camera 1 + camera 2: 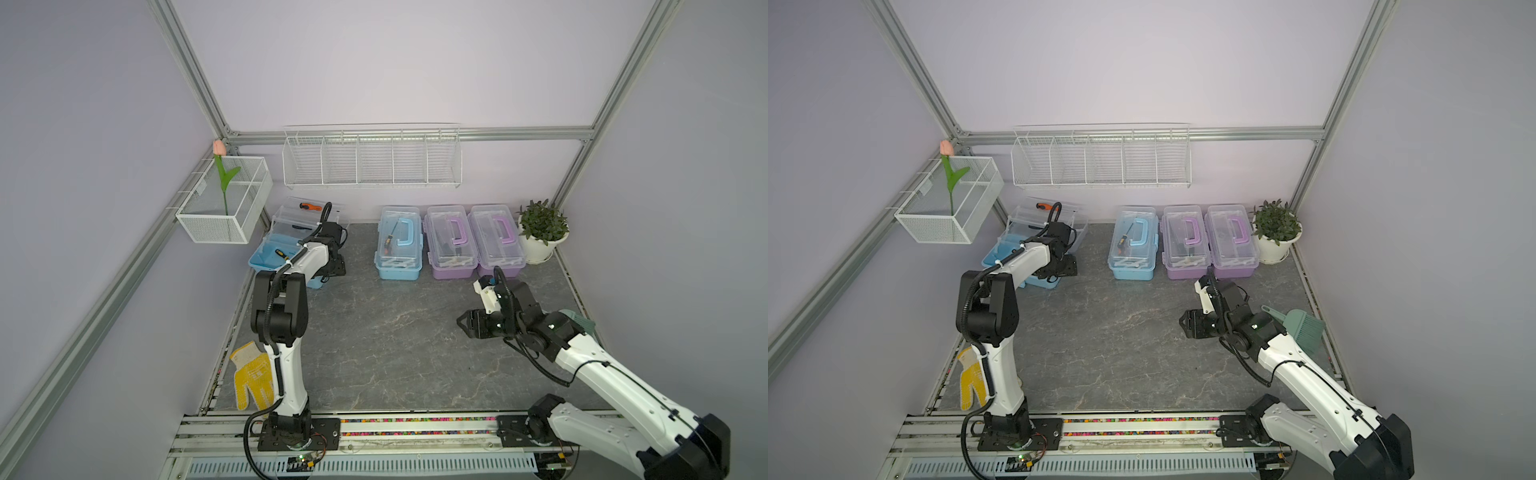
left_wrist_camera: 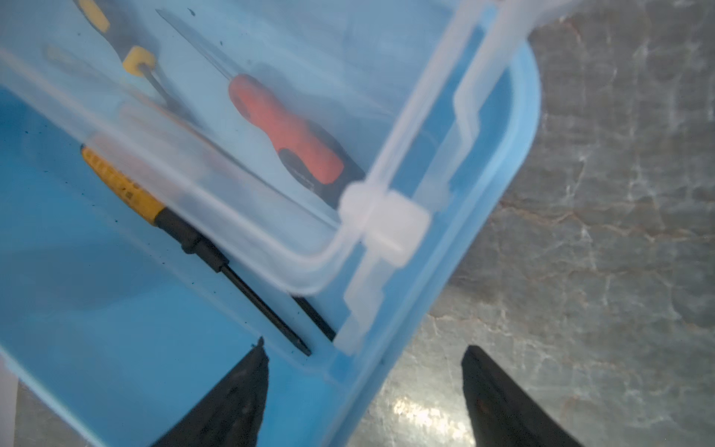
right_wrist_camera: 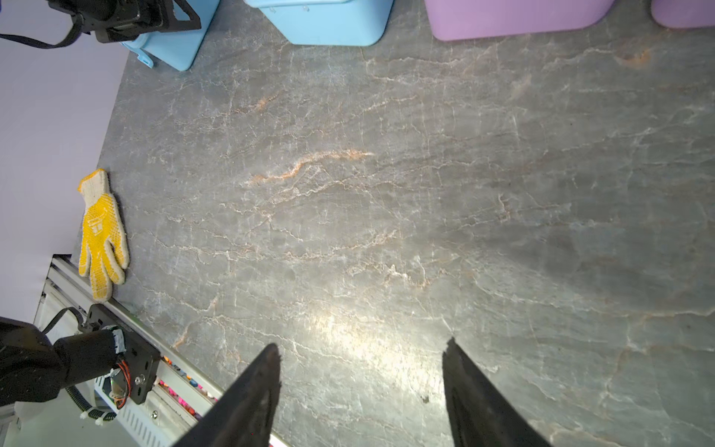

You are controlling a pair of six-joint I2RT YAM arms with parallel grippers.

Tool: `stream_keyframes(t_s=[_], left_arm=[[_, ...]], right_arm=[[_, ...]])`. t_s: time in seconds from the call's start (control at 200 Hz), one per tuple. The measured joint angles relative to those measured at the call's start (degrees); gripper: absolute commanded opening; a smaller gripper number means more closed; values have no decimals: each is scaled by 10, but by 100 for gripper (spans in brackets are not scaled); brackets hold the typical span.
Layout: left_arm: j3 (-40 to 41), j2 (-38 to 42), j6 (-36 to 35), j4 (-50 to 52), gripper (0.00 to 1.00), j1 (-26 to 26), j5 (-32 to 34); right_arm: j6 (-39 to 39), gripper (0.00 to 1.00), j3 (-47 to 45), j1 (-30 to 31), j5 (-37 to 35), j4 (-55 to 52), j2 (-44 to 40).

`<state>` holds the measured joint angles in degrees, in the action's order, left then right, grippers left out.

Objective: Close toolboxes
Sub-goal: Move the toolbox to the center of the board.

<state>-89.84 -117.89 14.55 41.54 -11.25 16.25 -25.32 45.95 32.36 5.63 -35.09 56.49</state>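
Four toolboxes stand along the back wall. The far-left light blue toolbox (image 1: 266, 259) is open, its clear lid and tray (image 1: 297, 216) raised behind the base. My left gripper (image 2: 363, 360) is open and straddles this box's blue side wall (image 2: 390, 348) without touching it, one finger inside and one over the table. In the left wrist view an orange-handled screwdriver (image 2: 286, 131) lies in the clear tray and a yellow-handled one (image 2: 124, 185) in the base. A light blue toolbox (image 1: 399, 243) and two purple ones (image 1: 451, 241) (image 1: 496, 239) are shut. My right gripper (image 1: 461, 322) hangs open over bare table.
A yellow work glove (image 1: 249, 374) lies by the left arm's base. A potted plant (image 1: 542, 228) stands at the back right corner and a green brush (image 1: 1304, 326) lies behind the right arm. White wire baskets (image 1: 372, 160) (image 1: 226, 199) hang on the walls.
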Motion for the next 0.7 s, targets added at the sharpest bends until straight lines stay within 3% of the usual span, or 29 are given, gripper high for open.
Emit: stream_keyframes(t_s=[0.325,0.7], left_arm=[[150,110,4,-36,83,-25,-90],[275,188,96,-49,84,-189,-153]], right_arm=[[-6,68,-38,-1,17,-7,-14],[-10,68,-56,-19,30,-24,-37]])
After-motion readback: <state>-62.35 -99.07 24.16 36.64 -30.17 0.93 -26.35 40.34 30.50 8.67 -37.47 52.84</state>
